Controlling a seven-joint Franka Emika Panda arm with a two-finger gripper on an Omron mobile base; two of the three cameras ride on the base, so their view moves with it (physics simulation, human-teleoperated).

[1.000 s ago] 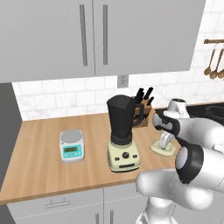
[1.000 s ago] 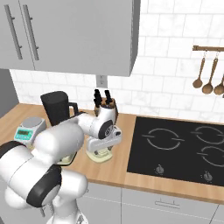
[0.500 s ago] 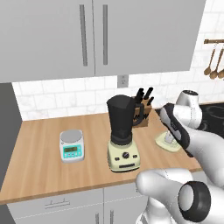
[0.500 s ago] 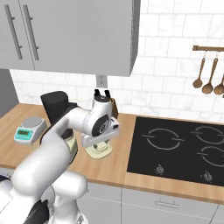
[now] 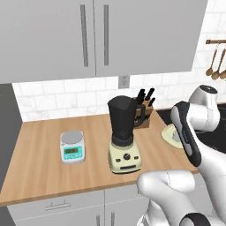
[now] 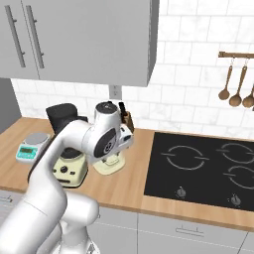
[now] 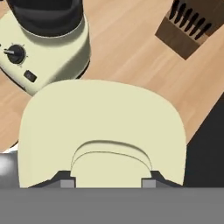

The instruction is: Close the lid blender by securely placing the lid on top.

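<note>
One second on, the arm has raised the lid (image 7: 103, 127) off the counter right of the blender (image 5: 125, 134), pincer (image 7: 106, 181) closed around its knob.

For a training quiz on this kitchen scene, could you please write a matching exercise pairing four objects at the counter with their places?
Things:
1. lid
2. blender
3. scale
4. knife block

Places:
A. against the tiled wall, behind the jar's handle
B. farthest toward the counter's left end
C. raised above the wood, between the cream base and the black hob
D. mid-counter, jar mouth uncovered

Pairs: 1-C, 2-D, 3-B, 4-A
</note>
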